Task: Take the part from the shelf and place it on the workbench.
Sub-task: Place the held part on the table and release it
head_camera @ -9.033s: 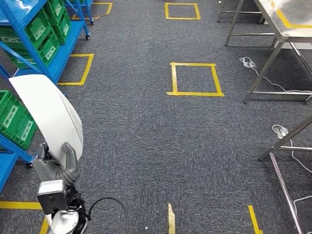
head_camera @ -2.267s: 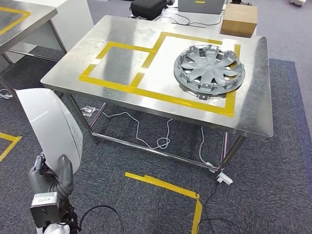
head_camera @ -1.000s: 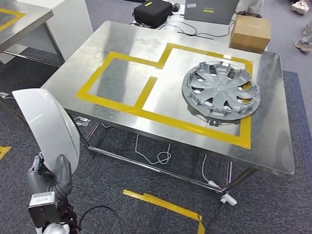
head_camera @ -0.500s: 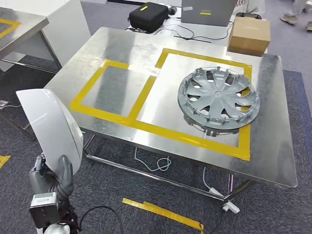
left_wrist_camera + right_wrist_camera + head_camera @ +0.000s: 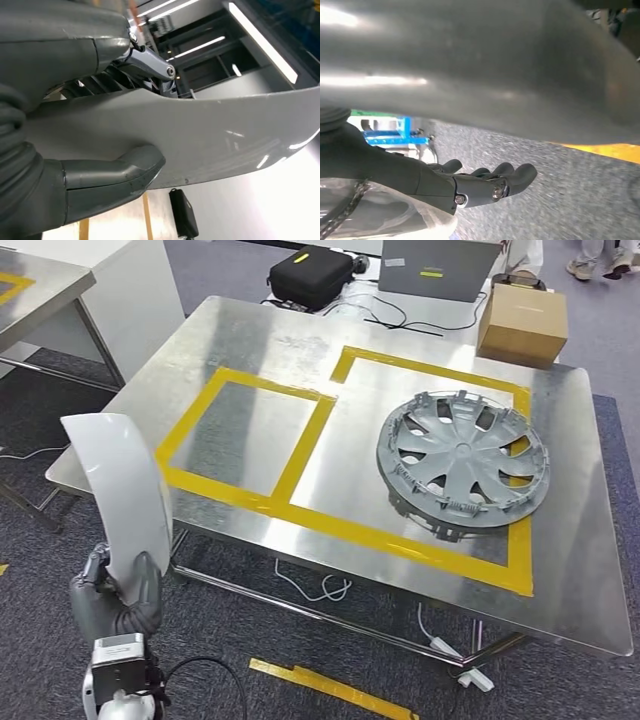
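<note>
Beside workbench (image 5: 226, 330), left hand's (image 5: 117, 600) fingers (image 5: 113, 175) clamp part (image 5: 124, 490).

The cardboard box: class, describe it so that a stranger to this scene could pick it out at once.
Start at the steel workbench with yellow tape outlines. At its far right corner, beyond the grey wheel cover, sits the cardboard box. It is the only plain brown thing there; the black case beside it is dark.

no legible text, labels on black case (image 5: 313, 275) and grey box (image 5: 438, 265) too small
</note>
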